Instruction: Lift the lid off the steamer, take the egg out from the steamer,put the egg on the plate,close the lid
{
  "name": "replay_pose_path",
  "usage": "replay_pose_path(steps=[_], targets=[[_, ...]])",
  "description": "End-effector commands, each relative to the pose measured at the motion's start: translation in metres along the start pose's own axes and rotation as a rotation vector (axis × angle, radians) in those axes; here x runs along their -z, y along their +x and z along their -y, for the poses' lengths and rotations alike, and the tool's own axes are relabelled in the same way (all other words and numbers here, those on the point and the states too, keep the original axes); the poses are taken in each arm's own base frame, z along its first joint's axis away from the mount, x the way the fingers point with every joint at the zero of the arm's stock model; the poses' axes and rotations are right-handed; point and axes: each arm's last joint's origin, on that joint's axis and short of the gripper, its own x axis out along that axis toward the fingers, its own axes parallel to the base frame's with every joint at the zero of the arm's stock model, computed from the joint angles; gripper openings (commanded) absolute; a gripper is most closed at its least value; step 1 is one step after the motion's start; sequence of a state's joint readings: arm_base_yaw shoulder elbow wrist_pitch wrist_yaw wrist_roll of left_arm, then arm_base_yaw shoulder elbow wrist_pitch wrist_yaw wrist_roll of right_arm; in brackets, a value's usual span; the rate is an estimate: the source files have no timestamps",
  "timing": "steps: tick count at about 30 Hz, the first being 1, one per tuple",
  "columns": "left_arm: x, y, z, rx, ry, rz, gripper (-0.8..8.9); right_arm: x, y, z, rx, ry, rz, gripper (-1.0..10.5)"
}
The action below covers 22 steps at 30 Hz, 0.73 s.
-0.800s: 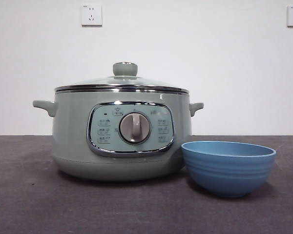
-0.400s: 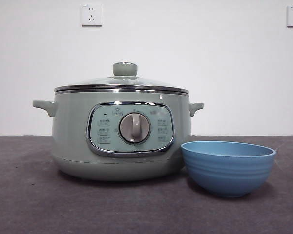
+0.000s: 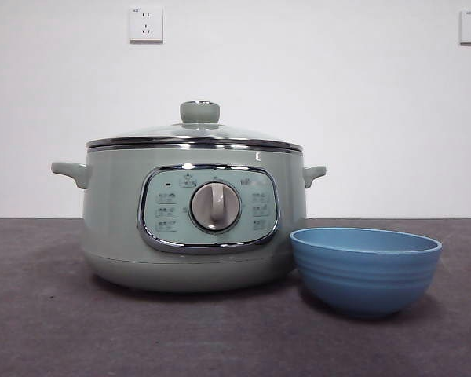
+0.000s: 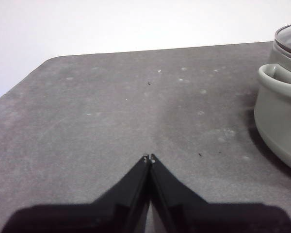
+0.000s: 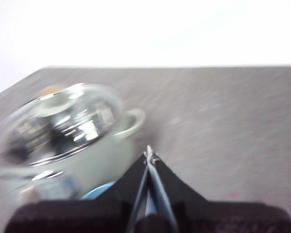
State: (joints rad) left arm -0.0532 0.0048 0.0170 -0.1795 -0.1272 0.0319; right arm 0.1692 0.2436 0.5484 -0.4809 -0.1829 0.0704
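Both hands closed, empty; steamer (image 3: 192, 216) beside right hand (image 5: 149, 154).

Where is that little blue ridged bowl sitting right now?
In the front view, the small round blue bowl sits on the dark table, just right of and slightly nearer than the large sage-green steamer pot, below its side handle.

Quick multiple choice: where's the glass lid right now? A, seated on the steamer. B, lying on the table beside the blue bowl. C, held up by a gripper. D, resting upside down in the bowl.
A: the lid sits closed on the steamer, its metal rim flush on the pot's top edge, with no gripper near it in the front view.
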Motion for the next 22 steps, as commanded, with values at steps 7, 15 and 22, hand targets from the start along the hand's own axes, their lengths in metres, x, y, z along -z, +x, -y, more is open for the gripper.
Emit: replay_pose_path(steps=[7, 15, 22], targets=[[0.004, 0.001, 0.000, -0.002, -0.009, -0.005, -0.03, 0.083, 0.028, 0.023, 0.148, -0.004, 0.064, 0.0], [0.004, 0.001, 0.000, -0.002, -0.009, -0.005, -0.03, 0.121, 0.038, 0.029, 0.158, 0.017, 0.003, 0.0], [0.004, 0.001, 0.000, -0.002, -0.009, -0.005, -0.03, 0.124, 0.040, 0.029, 0.161, 0.018, -0.002, 0.0]])
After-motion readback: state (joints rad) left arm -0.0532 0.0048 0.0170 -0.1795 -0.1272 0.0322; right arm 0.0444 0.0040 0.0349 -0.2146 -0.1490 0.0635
